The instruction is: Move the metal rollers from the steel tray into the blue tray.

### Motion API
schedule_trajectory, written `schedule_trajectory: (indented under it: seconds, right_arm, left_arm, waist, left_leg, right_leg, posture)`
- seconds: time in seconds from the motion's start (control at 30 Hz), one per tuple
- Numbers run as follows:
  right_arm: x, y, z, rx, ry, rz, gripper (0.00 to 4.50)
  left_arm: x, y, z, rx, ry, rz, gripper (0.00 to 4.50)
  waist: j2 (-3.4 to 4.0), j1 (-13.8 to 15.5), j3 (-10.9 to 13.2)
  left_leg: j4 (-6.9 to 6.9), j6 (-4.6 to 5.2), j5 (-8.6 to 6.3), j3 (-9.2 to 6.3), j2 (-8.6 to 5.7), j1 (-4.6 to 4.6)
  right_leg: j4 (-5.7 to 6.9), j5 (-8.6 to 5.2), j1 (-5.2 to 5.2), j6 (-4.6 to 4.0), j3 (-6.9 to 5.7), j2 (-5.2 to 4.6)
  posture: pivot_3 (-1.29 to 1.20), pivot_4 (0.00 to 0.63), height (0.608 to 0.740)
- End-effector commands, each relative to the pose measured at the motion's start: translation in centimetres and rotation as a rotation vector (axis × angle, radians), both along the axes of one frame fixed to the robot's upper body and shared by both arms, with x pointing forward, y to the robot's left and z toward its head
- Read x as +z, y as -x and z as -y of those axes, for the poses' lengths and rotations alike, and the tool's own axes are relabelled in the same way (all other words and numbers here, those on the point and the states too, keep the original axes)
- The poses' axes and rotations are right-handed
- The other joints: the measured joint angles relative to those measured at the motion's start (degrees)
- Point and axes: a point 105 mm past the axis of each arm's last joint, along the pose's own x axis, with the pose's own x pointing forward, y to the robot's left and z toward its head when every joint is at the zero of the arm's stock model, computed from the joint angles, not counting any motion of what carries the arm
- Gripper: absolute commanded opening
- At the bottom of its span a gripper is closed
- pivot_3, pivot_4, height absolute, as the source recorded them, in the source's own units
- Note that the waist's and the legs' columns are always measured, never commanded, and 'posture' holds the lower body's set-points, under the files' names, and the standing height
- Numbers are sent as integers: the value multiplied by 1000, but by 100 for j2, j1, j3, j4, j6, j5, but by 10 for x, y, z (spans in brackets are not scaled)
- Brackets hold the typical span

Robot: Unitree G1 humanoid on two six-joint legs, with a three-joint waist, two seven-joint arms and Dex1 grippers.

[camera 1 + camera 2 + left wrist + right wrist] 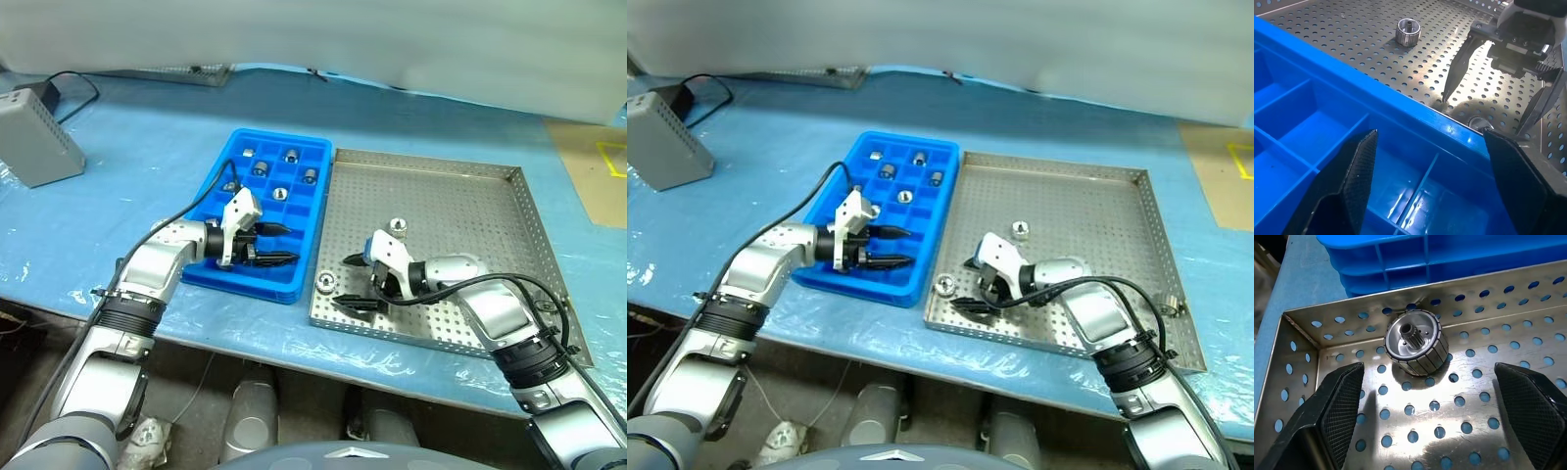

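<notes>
The steel tray was seen at 3 o'clock of the blue tray, with their long sides touching. At least six metal rollers were already lying in the far pockets of the blue tray, toward 12 o'clock.

Three rollers were seen in the steel tray. One was tipped up in the near corner next to the blue tray, one stood near the middle of the tray, and a third sat against the rim at 3 o'clock.

The right gripper was spread wide with nothing in it, and the corner roller lay just ahead of the two fingers. The left gripper was partly open, held over the near pockets of the blue tray with nothing in it.

The roller was probably hard, smooth and a bit heavy for such a small thing. It would likely be slippery, and it could roll away if pushed on its round side. It would best be pinched across its ribbed round side, with one finger on each side. The tray corner could get in the way of one finger.
</notes>
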Motion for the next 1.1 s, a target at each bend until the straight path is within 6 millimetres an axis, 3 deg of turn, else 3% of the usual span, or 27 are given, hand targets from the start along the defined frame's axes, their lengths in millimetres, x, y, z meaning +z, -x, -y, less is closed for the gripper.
schedule_trajectory:
  seconds: [0.03, 0.23, 0.4, 0.5, 0.63, 0.7, 0.83, 1.1]
  right_arm:
    - [6, -1, -11, 36, -26, 27, 4467]
    - [-6, -11, -17, 20, -4, 34, 4467]
    - [-5, -12, -28, 43, -32, 53, 4467]
    - [-5, -11, -28, 56, -37, 51, 3871]
    - [-4, -12, -25, 52, -21, 66, 2507]
    - [1, -10, -22, 63, -37, 58, 2507]
    - [8, -17, -12, 9, -21, 92, 1766]
    - [42, -18, 0, -6, -56, 145, 1766]
  left_arm:
    - [6, -1, 0, -9, 3, 35, 3667]
    - [7, -2, -1, -9, 8, 34, 3667]
    - [9, -1, -1, -5, 10, 36, 3667]
    - [10, 0, 0, -2, 9, 38, 3667]
    - [13, -2, -1, 7, 15, 42, 3667]
    - [14, -3, -2, 17, 20, 46, 3667]
    - [26, -4, 3, 30, 58, 71, 3667]
    - [49, 7, 17, 6, 120, 139, 3667]
  waist:
    - [0, -4, 0]
    - [0, -15, 0]
    - [0, -17, 0]
    - [0, -14, 0]
    - [0, -10, 0]
    - [0, -11, 0]
    - [0, -11, 0]
    - [-1, -12, 1]
  left_leg:
    - [0, 0, 0, 0, 0, 0]
    - [0, 0, 0, 0, -1, 0]
    - [0, 0, 0, 0, 0, 1]
    - [0, 0, 0, 0, 0, 0]
    - [0, 0, 0, 0, 0, 0]
    - [0, 0, 0, 0, 0, 0]
    - [0, 0, 0, 0, 0, 0]
    - [1, 1, 0, 0, 0, -4]
  right_leg:
    - [1, 0, 0, 0, 0, 0]
    - [0, 0, 0, -1, 0, 0]
    - [2, 0, 0, -1, 0, 0]
    - [2, 1, 0, -2, -1, 0]
    - [1, 1, 0, -2, 0, -1]
    - [2, 0, 0, -1, 0, -1]
    - [1, 0, 0, -2, 0, -1]
    - [1, 1, -1, -2, -1, 0]
  posture:
    - [238, 150, 740]
    - [241, 150, 740]
    - [251, 150, 740]
    - [251, 150, 740]
    - [256, 150, 740]
    - [254, 150, 740]
    - [244, 150, 740]
    - [252, 150, 740]
